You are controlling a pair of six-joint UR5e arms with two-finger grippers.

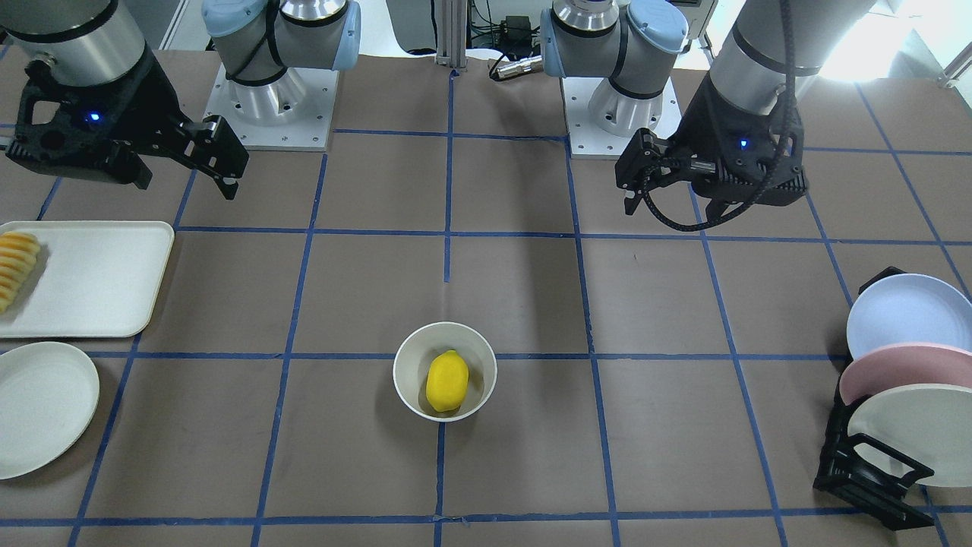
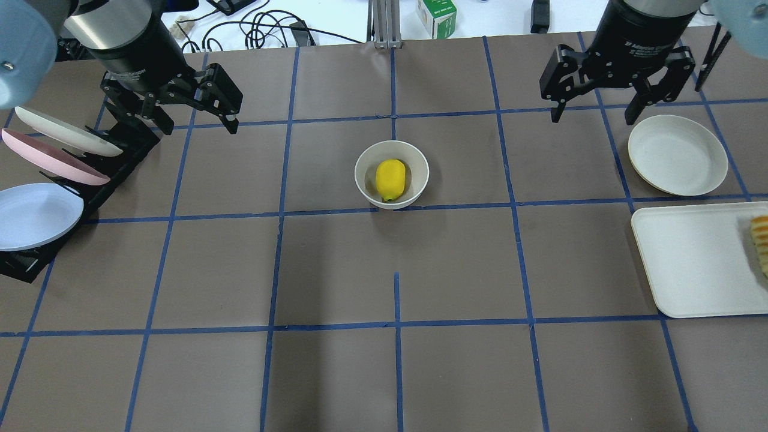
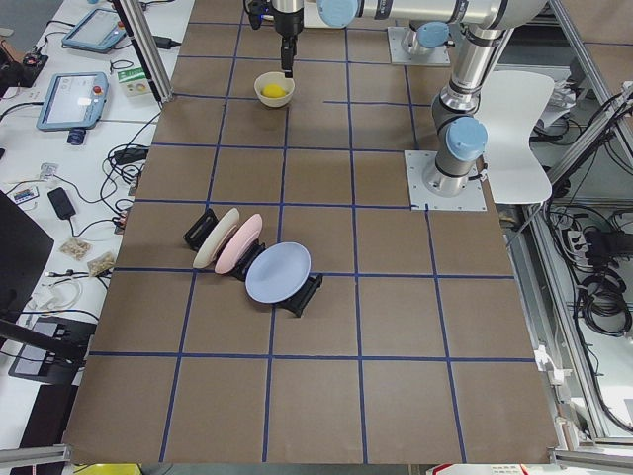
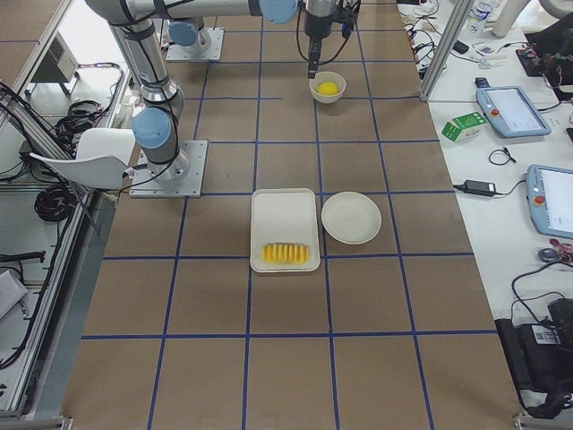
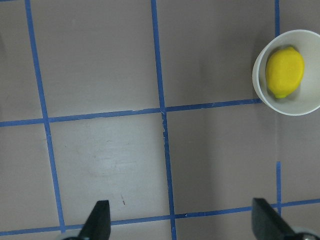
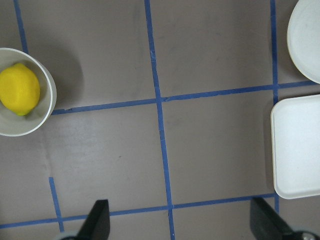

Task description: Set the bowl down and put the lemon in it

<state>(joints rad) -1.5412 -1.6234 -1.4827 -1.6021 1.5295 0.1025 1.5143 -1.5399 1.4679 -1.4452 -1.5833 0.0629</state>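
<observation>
The off-white bowl [image 1: 406,372] stands upright near the middle of the table, and the yellow lemon [image 1: 446,381] lies inside it. Both show in the overhead view, the bowl [image 2: 366,174] and the lemon [image 2: 390,179]. My left gripper [image 2: 192,117] is open and empty, raised above the table, well to the left of the bowl. My right gripper [image 2: 593,117] is open and empty, raised to the right of the bowl. The left wrist view shows the bowl [image 5: 260,85] at its upper right. The right wrist view shows it [image 6: 45,110] at the left edge.
A white tray [image 2: 690,264] with a ridged, golden bread roll [image 2: 761,240] lies on the right, with a white plate [image 2: 678,156] beyond it. A black rack [image 2: 114,168] with three plates stands at the left edge, to the left of my left gripper.
</observation>
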